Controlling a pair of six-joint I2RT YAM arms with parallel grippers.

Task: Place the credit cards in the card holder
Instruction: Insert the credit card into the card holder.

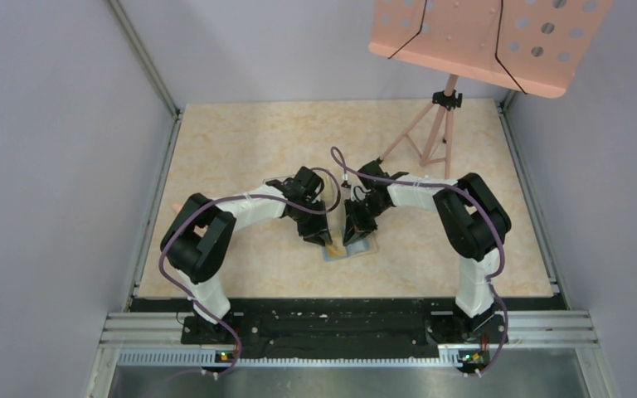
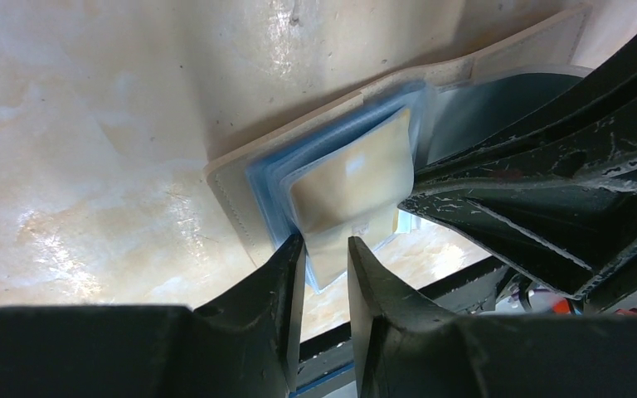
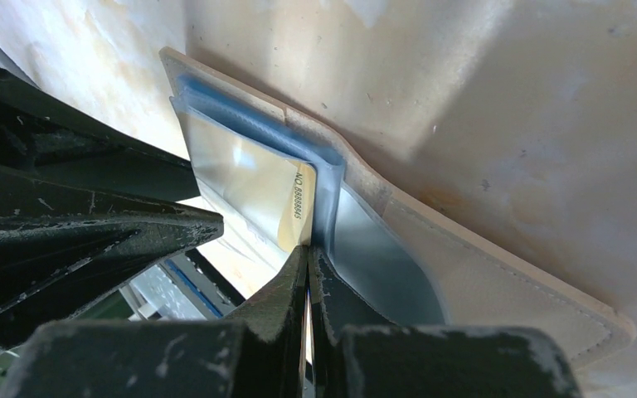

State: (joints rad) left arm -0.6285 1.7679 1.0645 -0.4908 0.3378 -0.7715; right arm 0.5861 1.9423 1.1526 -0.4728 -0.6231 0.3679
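You're mid-insert, frame centre: credit card partway in card holder. Left gripper narrow around it, grip unclear; right gripper closed at pocket lip. Push deeper next.

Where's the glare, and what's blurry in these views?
Left wrist: glare on the table, card washed pale. Right wrist: card number sharp, its fingers dark and soft. Top: even light, wallet tiny, mostly hidden.

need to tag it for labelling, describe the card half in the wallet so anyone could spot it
On the marbled table, near its front middle, lies an open tan card holder with light blue pockets. The credit card is the pale yellow rectangle tucked partway into those pockets, with a number printed along one edge.
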